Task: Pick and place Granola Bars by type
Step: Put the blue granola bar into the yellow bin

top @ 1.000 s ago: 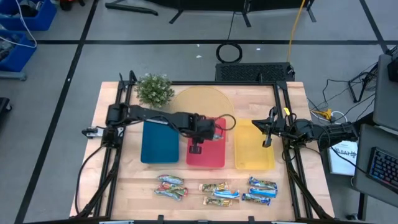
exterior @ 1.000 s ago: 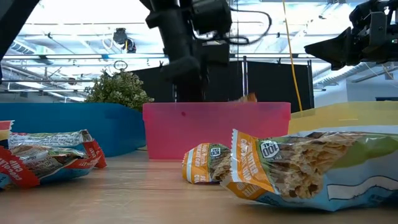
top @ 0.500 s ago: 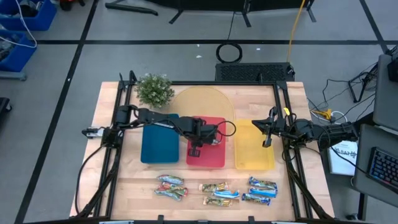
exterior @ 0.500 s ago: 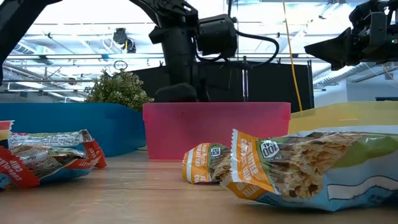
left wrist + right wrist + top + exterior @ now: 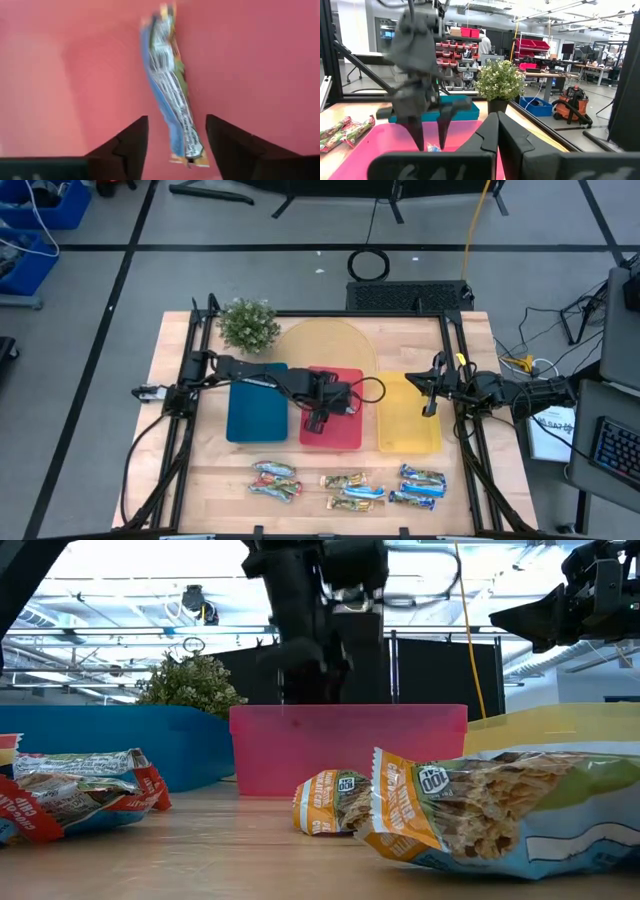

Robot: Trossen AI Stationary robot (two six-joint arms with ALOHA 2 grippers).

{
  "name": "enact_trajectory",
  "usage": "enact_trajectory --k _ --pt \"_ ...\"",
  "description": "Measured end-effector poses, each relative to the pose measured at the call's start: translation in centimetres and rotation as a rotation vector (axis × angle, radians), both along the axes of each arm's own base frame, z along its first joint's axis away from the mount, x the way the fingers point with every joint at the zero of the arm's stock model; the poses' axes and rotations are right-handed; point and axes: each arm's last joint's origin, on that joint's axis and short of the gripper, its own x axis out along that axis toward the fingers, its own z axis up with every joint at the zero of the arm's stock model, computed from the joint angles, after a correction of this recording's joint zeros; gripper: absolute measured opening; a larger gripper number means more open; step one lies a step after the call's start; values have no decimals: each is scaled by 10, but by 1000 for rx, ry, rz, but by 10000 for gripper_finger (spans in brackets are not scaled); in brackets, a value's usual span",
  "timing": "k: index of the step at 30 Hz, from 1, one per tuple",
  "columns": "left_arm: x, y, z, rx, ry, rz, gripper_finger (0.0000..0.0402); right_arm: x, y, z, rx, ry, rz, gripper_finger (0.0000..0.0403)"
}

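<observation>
My left gripper [image 5: 318, 420] hangs open over the pink tray [image 5: 335, 438], fingers pointing down. A granola bar [image 5: 172, 95] in a silvery wrapper with blue, green and orange lies under it in the tray. The bar's near end sits between the two fingertips with a gap on each side. The right wrist view shows the left gripper [image 5: 431, 135] with a bit of blue wrapper below it. My right gripper [image 5: 430, 395] is shut and waits at the table's right side, beside the yellow tray [image 5: 408, 425]. More granola bars [image 5: 350, 490] lie near the front edge.
A blue tray [image 5: 255, 415] stands left of the pink one. A potted plant [image 5: 247, 325] and a round yellow board [image 5: 325, 345] are at the back. Bars lie in three groups along the front: left [image 5: 275, 480], middle, and right [image 5: 420, 485].
My left gripper dipped into the pink tray, then rose a little and rolled slightly. Its fingers have opened and let go of the granola bar, which now lies in the tray below them.
</observation>
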Motion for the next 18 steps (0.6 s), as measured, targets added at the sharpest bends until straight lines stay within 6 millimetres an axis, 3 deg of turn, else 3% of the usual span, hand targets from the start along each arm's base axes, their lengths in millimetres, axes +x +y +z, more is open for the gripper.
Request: enact_trajectory --k 3,6,11,13,15,18 --pt "-12 -10 34 15 -44 -70 225 0 0 0 0 -1 0 0" --pt "-36 -16 71 74 -128 -79 208 0 0 0 0 -1 0 0" --pt "-108 -10 122 82 -264 -51 131 0 0 0 -1 -1 0 0" --pt "-145 -6 126 20 -350 -27 92 0 0 0 -1 0 0 0" --pt "-178 -4 117 -67 -463 -40 51 0 0 0 -1 0 0 0" --pt "-217 -4 106 -136 -707 -63 9 0 0 0 -1 3 1 0"
